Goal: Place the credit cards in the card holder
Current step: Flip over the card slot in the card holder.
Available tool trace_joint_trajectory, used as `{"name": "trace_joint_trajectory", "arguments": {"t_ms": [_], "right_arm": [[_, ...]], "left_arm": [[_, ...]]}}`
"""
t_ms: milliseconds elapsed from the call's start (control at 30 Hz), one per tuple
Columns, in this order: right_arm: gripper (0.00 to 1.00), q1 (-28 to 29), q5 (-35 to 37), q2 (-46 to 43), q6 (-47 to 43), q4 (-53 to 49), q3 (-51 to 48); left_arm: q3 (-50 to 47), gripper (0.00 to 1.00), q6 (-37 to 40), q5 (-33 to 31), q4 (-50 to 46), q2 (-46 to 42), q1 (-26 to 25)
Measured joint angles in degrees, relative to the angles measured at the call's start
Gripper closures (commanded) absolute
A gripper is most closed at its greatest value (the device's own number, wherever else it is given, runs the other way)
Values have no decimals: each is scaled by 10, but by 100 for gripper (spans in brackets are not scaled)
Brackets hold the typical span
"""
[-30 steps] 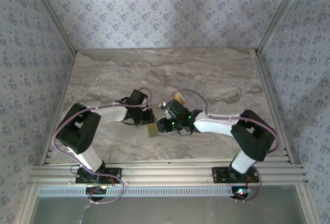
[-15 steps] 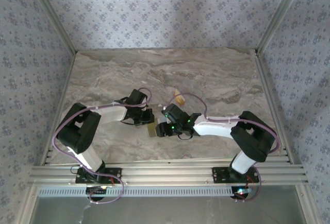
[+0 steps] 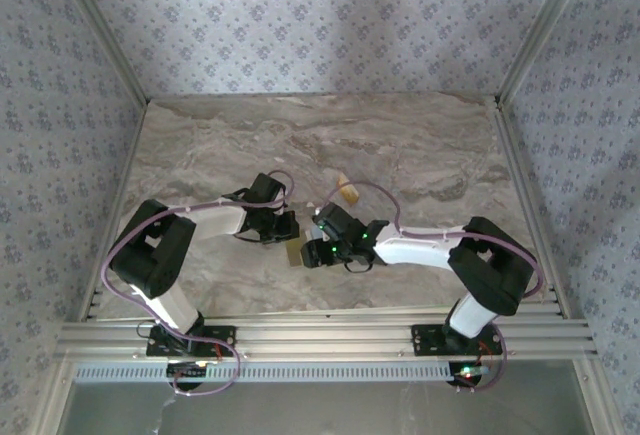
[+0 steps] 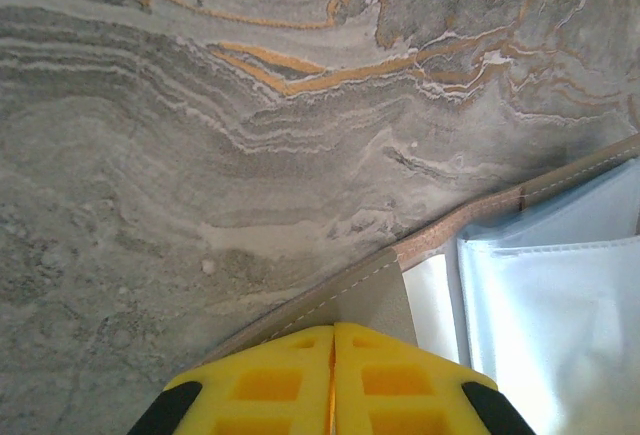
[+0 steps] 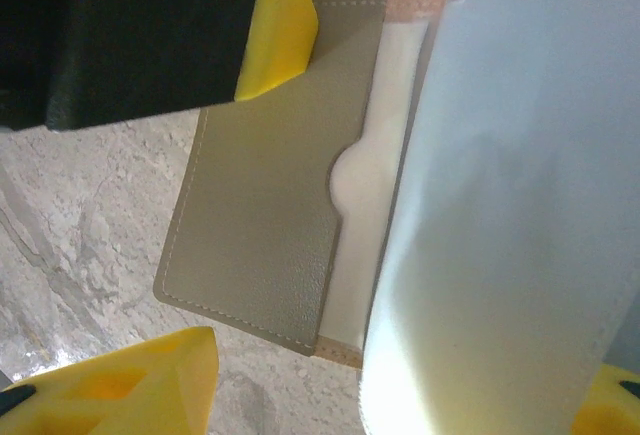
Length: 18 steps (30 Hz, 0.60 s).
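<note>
The card holder point(image 3: 294, 253) is lying open on the desk point(image 3: 200, 145), around the middle and toward the near side. Its gray-olive pocket point(image 5: 260, 225), stitched along the edges and cut with a rounded notch, is facing up, and a pale lining point(image 5: 375, 205) is showing under it. A pale blue-gray flap point(image 5: 500, 205) is spreading out beside the pocket. One small yellow-orange credit card point(image 3: 347, 191) is lying on the desk farther off and to the right, apart from the holder.
</note>
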Motion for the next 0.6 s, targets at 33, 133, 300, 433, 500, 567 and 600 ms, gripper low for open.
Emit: {"name": "trace_joint_trajectory", "arguments": {"t_ms": [33, 133, 300, 433, 500, 567, 600], "right_arm": [[38, -1, 0, 0, -5, 0, 5], [39, -5, -6, 0, -17, 11, 16], [39, -16, -37, 0, -28, 45, 17], [38, -21, -65, 4, -32, 78, 13], [38, -22, -80, 13, -32, 90, 11], [38, -22, -91, 25, -33, 98, 10], [38, -23, -95, 31, -34, 99, 10]], "left_arm": [[0, 92, 0, 2, 0, 0, 1], [-1, 91, -2, 14, 4, 0, 5], [-27, 88, -17, 71, 49, -1, 33], [-42, 86, -30, 101, 81, -1, 43], [-50, 85, -39, 113, 97, -1, 49], [-59, 84, -50, 125, 114, -2, 57], [-64, 84, -55, 130, 123, -4, 60]]}}
